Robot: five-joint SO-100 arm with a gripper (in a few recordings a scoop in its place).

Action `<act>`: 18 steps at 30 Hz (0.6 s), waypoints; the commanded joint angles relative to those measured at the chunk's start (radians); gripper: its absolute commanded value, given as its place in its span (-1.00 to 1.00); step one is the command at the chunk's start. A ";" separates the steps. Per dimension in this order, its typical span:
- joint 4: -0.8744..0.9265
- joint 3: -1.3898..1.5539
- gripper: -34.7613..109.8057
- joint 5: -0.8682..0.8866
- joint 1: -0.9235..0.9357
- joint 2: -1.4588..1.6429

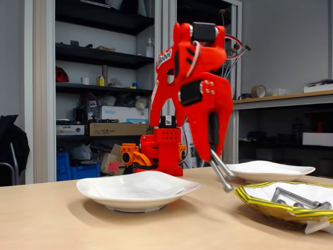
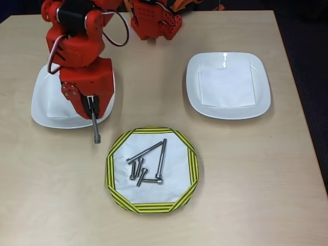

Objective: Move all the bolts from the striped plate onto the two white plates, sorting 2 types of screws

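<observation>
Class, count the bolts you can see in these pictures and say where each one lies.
8, though overlaps may hide more. Two long bolts are in the gripper, beside the striped plate. On that plate: two long bolts and four short ones.

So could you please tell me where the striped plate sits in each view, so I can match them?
Fixed view: striped plate at lower right, cut by the edge, in front of a white plate.
Overhead view: striped plate at bottom centre, bolts inside.
Shared landmark: the gripper holding two long bolts just beside its rim.
</observation>
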 commanded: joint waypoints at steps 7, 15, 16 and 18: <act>0.034 0.215 -0.52 -0.061 0.144 0.256; -0.078 0.436 -0.52 -0.146 0.278 0.305; -0.084 0.440 -0.51 -0.153 0.282 0.296; -0.089 0.443 -0.48 -0.173 0.288 0.284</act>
